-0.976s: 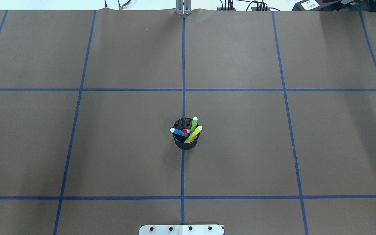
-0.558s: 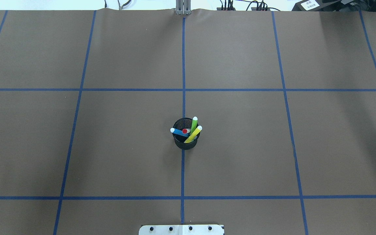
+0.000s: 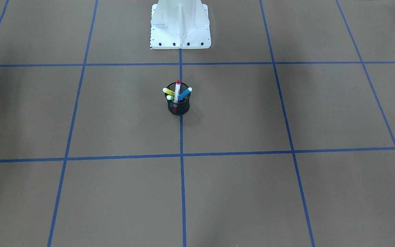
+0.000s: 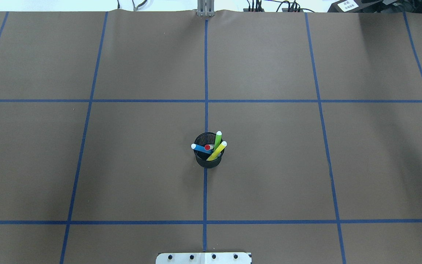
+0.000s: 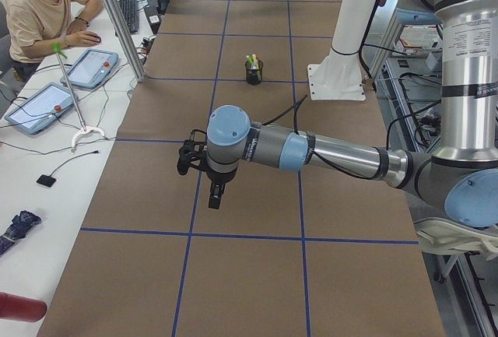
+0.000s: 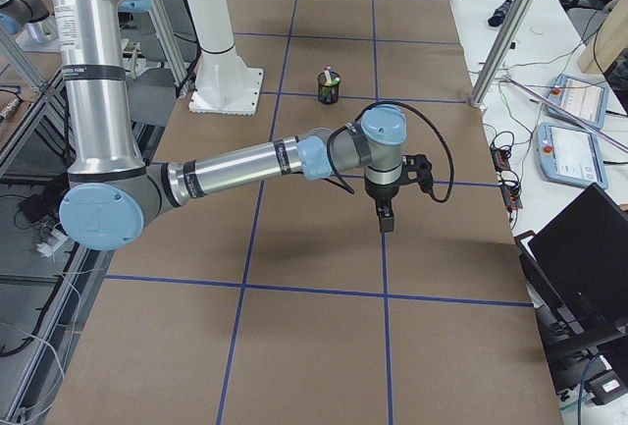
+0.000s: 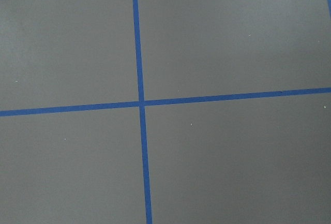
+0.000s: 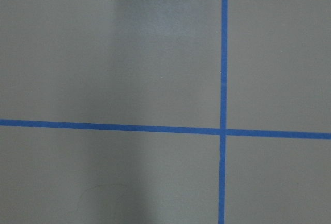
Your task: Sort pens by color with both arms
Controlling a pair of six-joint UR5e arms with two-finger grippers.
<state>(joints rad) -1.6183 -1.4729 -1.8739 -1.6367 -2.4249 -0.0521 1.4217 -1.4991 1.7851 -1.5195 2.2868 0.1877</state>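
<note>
Four pens stand together in a black mesh cup point(image 4: 208, 161) at the table's middle: a blue pen point(image 4: 200, 148), a green pen point(image 4: 217, 139), a yellow pen point(image 4: 216, 151) and a white-barrelled pen with a red end point(image 4: 207, 147). The front view shows the cup point(image 3: 178, 107) and the red-ended pen point(image 3: 177, 90) upright. My left gripper point(image 5: 216, 195) shows only in the exterior left view, far from the cup toward the table's left end. My right gripper point(image 6: 385, 221) shows only in the exterior right view, toward the right end. I cannot tell if either is open or shut. Both wrist views show only brown paper and blue tape.
Brown paper with a blue tape grid point(image 4: 206, 101) covers the table. The white pedestal base point(image 3: 180, 25) stands at the robot's edge. A person point(image 5: 43, 10) sits at a side desk with tablets point(image 5: 39, 107). A laptop point(image 6: 589, 248) sits past the right end.
</note>
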